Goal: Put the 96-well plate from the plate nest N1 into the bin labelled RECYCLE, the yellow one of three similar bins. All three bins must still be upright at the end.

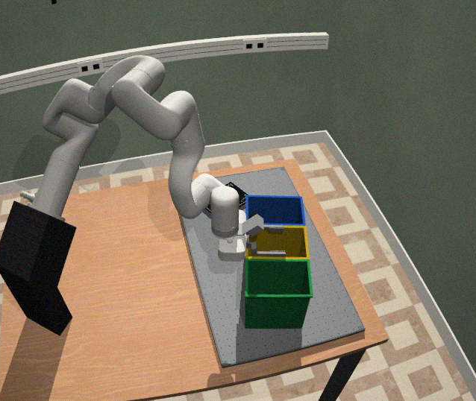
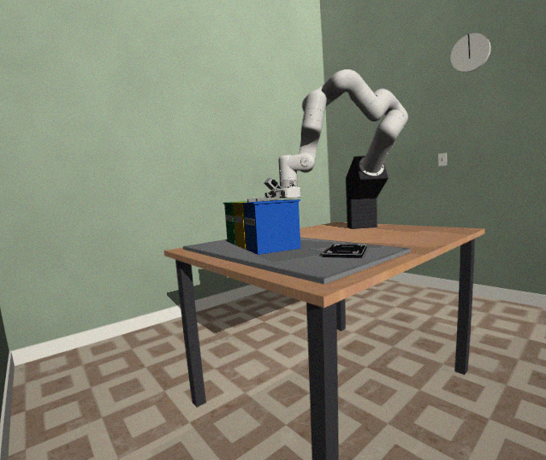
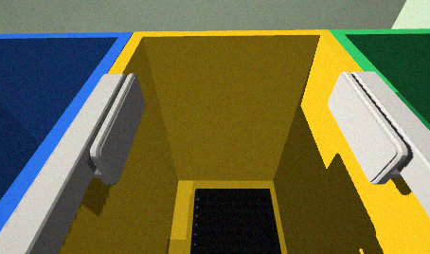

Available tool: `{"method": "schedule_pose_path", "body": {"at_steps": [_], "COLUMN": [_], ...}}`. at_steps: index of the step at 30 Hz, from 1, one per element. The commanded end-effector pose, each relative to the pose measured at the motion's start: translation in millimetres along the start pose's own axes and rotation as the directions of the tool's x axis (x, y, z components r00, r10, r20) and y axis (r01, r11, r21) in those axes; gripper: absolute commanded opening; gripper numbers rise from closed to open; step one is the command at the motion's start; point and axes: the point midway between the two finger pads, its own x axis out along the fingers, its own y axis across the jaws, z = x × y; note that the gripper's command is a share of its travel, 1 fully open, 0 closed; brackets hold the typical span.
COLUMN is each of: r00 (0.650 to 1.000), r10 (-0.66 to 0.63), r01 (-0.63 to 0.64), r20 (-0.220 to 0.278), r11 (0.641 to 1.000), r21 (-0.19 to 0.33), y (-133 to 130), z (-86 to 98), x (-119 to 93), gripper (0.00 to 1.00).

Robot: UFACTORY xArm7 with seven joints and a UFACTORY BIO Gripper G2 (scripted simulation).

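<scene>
You can see a round clock [image 2: 470,52] mounted above a small pale wall plate [image 2: 442,159]. Patterned tiles [image 1: 406,370] [image 2: 283,391] cover your floor

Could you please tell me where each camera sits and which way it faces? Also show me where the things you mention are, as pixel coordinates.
Top: high above the table [image 1: 113,280] [image 2: 412,232], looking steeply down; nearly the whole arm, base to gripper [image 1: 279,241] [image 3: 236,128], shows.
Exterior: off the table's blue-bin side, looking slightly down across it; the arm shows, its fingers mostly hidden.
Wrist: at the gripper, looking into the yellow bin [image 1: 292,241] [image 3: 226,104]; only the fingers show.
Top and wrist share the yellow bin's inside.
</scene>
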Motion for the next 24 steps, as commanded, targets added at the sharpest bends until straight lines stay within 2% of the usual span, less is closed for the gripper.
{"method": "schedule_pose_path", "body": {"at_steps": [1, 24], "r00": [1.000, 1.000], "r10": [-0.001, -0.001], "r01": [0.001, 0.001], "r20": [0.004, 0.004], "r11": [1.000, 1.000], "r21": [-0.002, -0.002], "y": [-1.0, -1.0], "z": [3.5, 34.8], "x": [1.2, 1.2], "gripper": [0.18, 0.18]}}
